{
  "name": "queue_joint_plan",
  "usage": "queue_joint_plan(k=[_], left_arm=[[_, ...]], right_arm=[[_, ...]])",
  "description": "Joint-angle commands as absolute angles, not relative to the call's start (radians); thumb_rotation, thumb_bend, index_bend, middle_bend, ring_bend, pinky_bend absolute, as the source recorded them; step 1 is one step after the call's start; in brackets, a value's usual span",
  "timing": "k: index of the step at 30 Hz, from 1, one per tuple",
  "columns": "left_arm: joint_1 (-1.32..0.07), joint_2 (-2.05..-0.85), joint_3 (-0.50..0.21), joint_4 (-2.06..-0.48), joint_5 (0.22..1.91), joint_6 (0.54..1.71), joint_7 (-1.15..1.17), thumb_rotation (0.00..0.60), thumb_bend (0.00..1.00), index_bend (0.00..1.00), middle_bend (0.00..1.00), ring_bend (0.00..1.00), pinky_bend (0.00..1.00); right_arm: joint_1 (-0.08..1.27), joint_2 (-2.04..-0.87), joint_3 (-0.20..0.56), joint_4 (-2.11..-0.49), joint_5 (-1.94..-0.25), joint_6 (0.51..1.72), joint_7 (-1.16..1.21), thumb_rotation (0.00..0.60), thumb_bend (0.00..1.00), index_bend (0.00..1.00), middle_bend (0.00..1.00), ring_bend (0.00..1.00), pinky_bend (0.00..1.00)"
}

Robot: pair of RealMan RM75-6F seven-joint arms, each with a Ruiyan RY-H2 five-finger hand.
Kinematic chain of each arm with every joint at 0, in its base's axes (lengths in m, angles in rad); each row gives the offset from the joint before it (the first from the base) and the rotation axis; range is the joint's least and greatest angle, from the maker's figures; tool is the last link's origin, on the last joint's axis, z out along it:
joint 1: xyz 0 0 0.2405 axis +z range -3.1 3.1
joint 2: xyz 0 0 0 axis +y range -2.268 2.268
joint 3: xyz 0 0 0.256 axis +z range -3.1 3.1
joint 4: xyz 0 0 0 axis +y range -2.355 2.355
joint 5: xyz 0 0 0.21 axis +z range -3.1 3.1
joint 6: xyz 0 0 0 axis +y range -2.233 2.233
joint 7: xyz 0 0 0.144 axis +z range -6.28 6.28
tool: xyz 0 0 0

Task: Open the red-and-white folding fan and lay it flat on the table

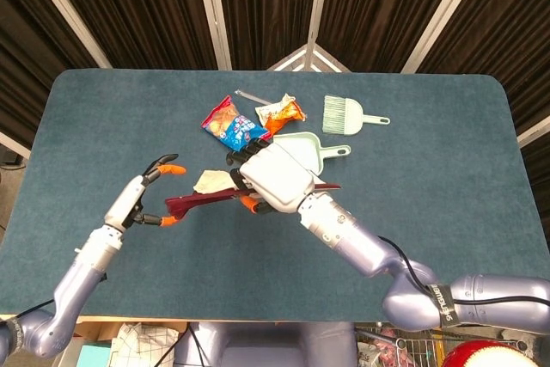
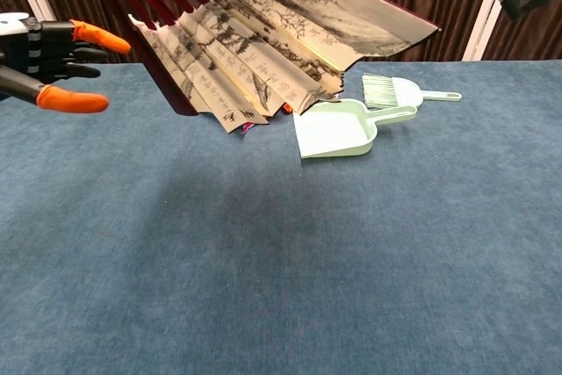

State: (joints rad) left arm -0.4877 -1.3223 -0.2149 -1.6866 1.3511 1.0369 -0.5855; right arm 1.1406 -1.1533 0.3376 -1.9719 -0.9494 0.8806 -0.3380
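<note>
Head view: I look steeply down from above the near edge onto the whole table (image 1: 86,126). Chest view: I look low and level across its surface toward the far curtain (image 2: 132,32), much closer. Both share the far-centre dustpan (image 1: 305,145) (image 2: 338,129).

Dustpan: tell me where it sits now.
In the chest view the dustpan lies right of centre, beside the small brush, just under the fan.
</note>
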Motion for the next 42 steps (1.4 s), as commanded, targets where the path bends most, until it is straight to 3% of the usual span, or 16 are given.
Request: queue_joint_plan(k=[1,22,32,38,42], left_arm=[[-0.497,-1.335,-0.22,-1.682,1.337,1.029,-0.585,0.6,0.34,0.31,0.09,0.0,0.0],[-0.55,-1.418,-0.242,-1.658,1.272,0.999,-0.552,0.6,0.4,0.46,0.15,0.0,0.0],[-0.538,-1.433,-0.26,-1.683,1.263,1.048,-0.551,0.6,0.56,0.62,0.27,0.0,0.0],[-0.538,-1.436,-0.276,-1.688,1.218,1.053,-0.522,0.6,0.61,0.74,0.39,0.0,0.05],[-0.535,-1.447,-0.282,-1.685,1.199,1.064,-0.508,0.6,0.62,0.78,0.41,0.0,0.06]], right_arm=[[1.141,-1.155,0.337,-1.979,-0.951,0.885,-0.335,0.6,0.63,0.88,0.32,0.31,0.25],[1.135,-1.148,0.334,-2.01,-0.966,0.903,-0.317,0.6,0.63,0.88,0.32,0.31,0.25],[1.114,-1.115,0.33,-2.024,-0.984,0.903,-0.292,0.6,0.63,0.88,0.32,0.31,0.25],[1.107,-1.101,0.324,-2.029,-0.999,0.895,-0.284,0.6,0.63,0.88,0.32,0.31,0.25],[1.101,-1.089,0.324,-2.032,-1.002,0.896,-0.281,0.6,0.63,0.88,0.32,0.31,0.25]])
